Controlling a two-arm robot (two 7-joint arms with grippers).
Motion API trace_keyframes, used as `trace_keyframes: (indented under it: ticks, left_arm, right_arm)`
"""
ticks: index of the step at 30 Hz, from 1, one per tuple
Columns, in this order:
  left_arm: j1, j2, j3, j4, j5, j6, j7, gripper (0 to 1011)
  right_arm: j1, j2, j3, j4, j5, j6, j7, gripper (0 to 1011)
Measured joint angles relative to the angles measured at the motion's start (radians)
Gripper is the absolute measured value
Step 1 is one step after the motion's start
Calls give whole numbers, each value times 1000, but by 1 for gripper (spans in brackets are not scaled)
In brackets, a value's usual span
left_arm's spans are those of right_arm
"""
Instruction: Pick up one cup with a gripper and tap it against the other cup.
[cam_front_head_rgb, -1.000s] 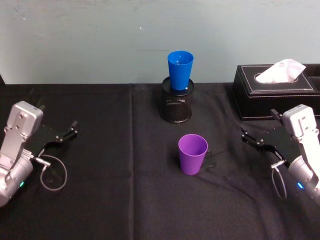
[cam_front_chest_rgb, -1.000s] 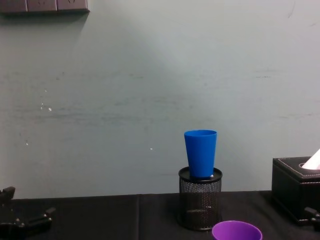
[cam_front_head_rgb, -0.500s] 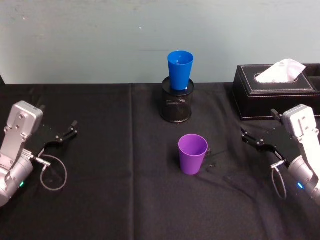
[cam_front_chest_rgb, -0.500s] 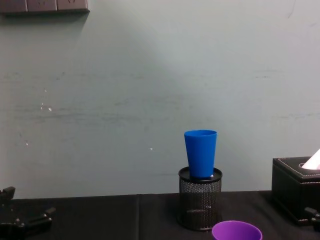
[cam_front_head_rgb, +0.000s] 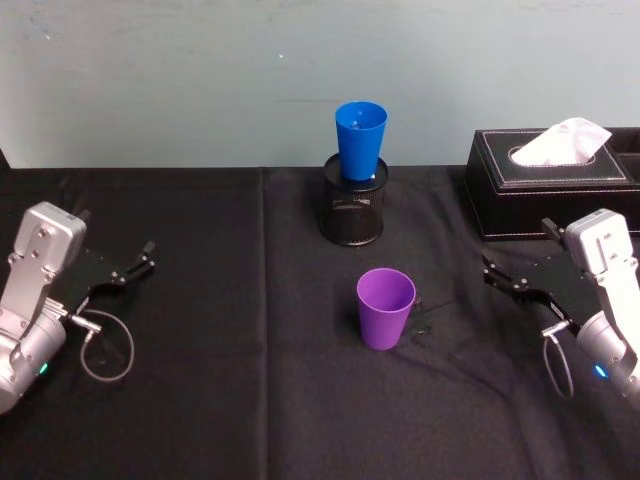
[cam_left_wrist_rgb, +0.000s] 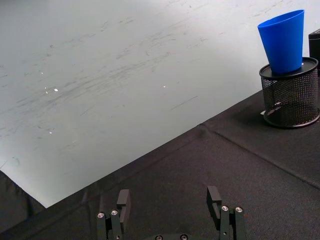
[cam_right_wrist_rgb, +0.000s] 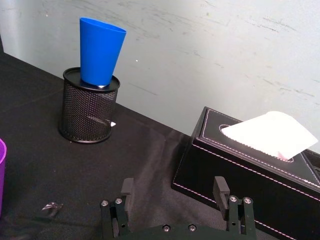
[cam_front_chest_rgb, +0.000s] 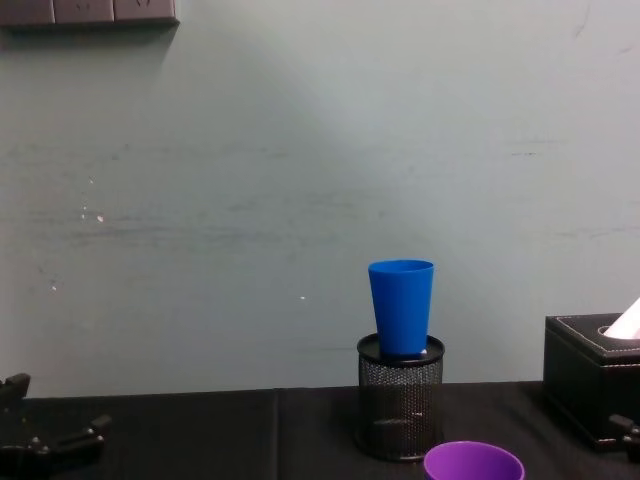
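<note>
The head view shows the purple tapered plastic tumbler (cam_front_head_rgb: 386, 307) whole and upright; the chest view shows just its rim. The bright blue plastic tumbler (cam_front_head_rgb: 359, 138) sits on top of the black wire-mesh pen holder (cam_front_head_rgb: 352, 212). The left gripper (cam_left_wrist_rgb: 168, 194) and the right gripper (cam_right_wrist_rgb: 173, 184) are spread and empty.

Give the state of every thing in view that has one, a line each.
Left gripper: open, empty.
Right gripper: open, empty.
Purple cup: upright, empty, ungripped.
Blue cup: upright, standing on top of the mesh holder.
Tissue box: one tissue poking out of its slot.
</note>
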Motion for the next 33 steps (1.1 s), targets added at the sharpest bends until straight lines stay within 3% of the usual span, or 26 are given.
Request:
trace_keyframes:
  ticks: [18,22,28,33]
  left_arm:
    - [0,0,0,0,0,0,0,1000]
    - [0,0,0,0,0,0,0,1000]
    - [0,0,0,0,0,0,0,1000]
    - [0,0,0,0,0,0,0,1000]
  right_arm:
    - [0,0,0,0,0,0,0,1000]
    - [-4,-4,8,-8,-4,-26,11,1000]
    - [-27,5,36,-73,0,-57,32,1000]
    - [-79,28,64,-160,55,-75,94,1000]
